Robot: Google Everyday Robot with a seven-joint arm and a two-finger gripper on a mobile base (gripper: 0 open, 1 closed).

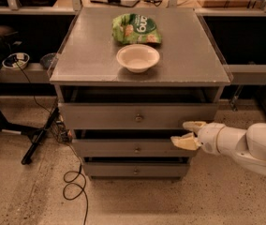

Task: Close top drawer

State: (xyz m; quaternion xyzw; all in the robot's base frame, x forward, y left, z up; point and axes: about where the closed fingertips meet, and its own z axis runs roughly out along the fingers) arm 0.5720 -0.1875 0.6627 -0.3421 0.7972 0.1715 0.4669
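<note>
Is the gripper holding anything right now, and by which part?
Nothing. The gripper sits open and empty at the right, just below the top drawer front, clear of its knob.

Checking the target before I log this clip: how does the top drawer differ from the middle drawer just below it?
The top drawer has a wider, taller front than the middle drawer. The top drawer stands pulled out, a dark gap showing behind its front; the middle drawer sits further back. The gripper hangs open by their right ends. Both are grey with one central round knob.
</note>
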